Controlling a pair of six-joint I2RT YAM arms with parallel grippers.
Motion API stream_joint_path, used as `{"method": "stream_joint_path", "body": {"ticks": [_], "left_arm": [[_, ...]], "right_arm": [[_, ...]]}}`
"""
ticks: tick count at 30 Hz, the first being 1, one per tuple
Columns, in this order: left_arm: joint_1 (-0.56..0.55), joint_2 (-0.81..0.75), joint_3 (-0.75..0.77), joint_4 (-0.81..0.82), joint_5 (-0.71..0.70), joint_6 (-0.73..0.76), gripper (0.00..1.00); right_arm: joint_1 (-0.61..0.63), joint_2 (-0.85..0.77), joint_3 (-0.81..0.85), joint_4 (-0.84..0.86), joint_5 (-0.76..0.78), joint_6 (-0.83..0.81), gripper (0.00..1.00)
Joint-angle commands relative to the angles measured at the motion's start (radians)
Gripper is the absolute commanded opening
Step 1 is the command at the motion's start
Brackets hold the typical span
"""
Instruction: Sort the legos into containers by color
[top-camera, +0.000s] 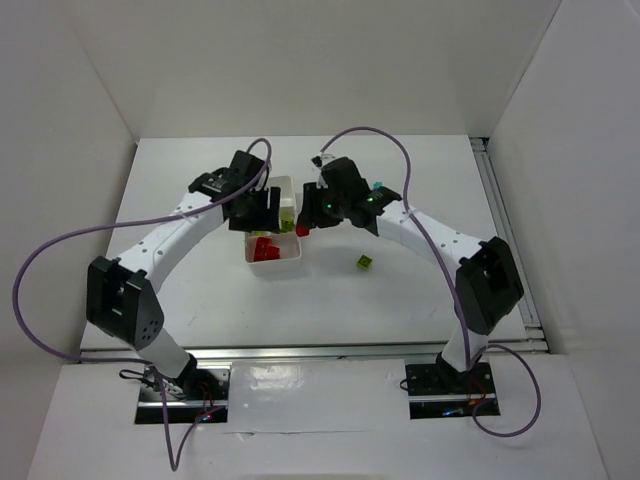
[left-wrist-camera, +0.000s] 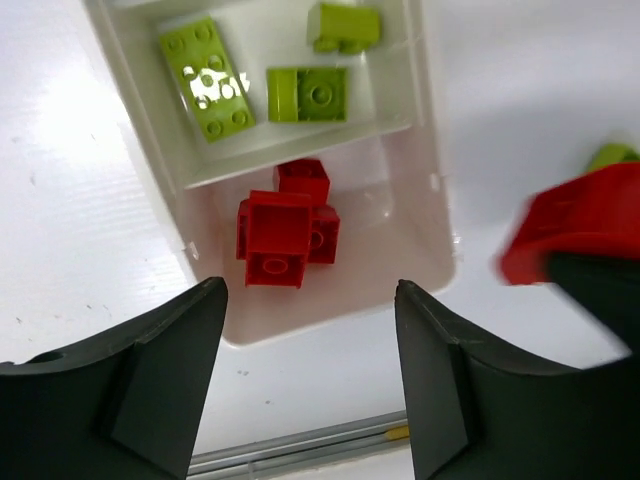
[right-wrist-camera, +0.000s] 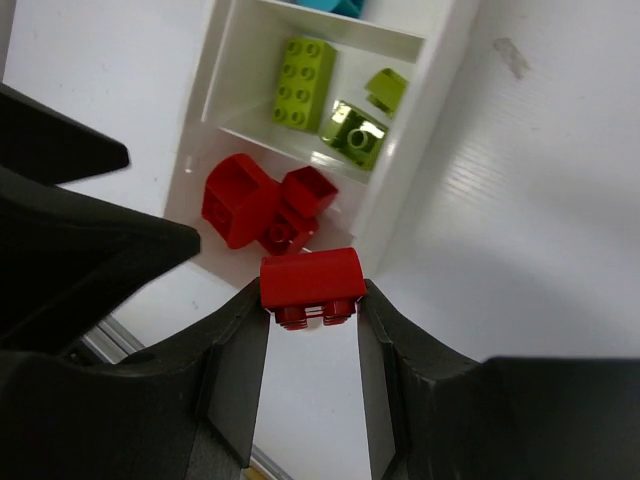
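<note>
**Red brick gripped, drop into the tray outstanding**

Table (top-camera: 400, 300): both arms reach in on the tray from opposite sides, and the space over it is crowded.

Right claw (right-wrist-camera: 312, 305): closed on a red brick (right-wrist-camera: 310, 280), which is pinched squarely between the two fingers. It hangs just beside the tray's right wall at the red end. As far as the wrist view shows, it is not yet over the tray.

Left claw (left-wrist-camera: 308, 300): jaws wide apart with nothing between them, hovering above the near end of the tray.

Tray (left-wrist-camera: 440, 235): white, lying between the two claws.
- The red compartment (left-wrist-camera: 390, 250), the near one, holds a cluster of red bricks (left-wrist-camera: 285, 225).
- The green compartment (left-wrist-camera: 280, 40), in the middle, holds three green bricks (left-wrist-camera: 305, 95).
- The far one shows only a cyan piece (right-wrist-camera: 335, 5) at the frame edge, so I cannot give a count.

Loose stock: one stray green brick (top-camera: 365, 262) lies on the table, right of the tray and well apart from it.

Assessment: you are at the delivery step for the red piece, with the grasp made and the release not yet done. Next, carry the brick across the wall until it sits over the red compartment, then open the fingers. The left claw occupies that airspace, so in my judgement you should draw it back first or the claws may meet. The stray green brick is yet to be sorted.
</note>
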Motion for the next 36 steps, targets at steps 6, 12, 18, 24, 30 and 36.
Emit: {"method": "stream_joint_path", "body": {"ticks": [6,12,18,24,30,36], "left_arm": [[0.173,-0.123,0.090,-0.052,0.045,0.001,0.78],[0.231,-0.120,0.060,-0.042,0.082,-0.029,0.79],[0.274,-0.055,0.070,0.001,0.138,-0.051,0.90],[0.294,0.053,0.104,0.052,0.152,-0.104,0.89],[0.412,0.178,0.105,0.228,0.265,-0.241,0.83],[0.411,0.388,0.253,0.258,0.407,-0.210,0.89]], "right_arm": [[0.087,0.157,0.178,0.007,0.042,-0.062,0.07],[0.125,0.223,0.210,-0.017,0.079,-0.082,0.25],[0.144,0.211,0.229,-0.046,0.125,-0.082,0.69],[0.135,0.133,0.238,-0.065,0.247,-0.079,0.73],[0.018,-0.007,0.135,-0.032,0.378,0.007,0.67],[-0.109,-0.082,0.062,-0.082,0.378,0.044,0.69]]}}
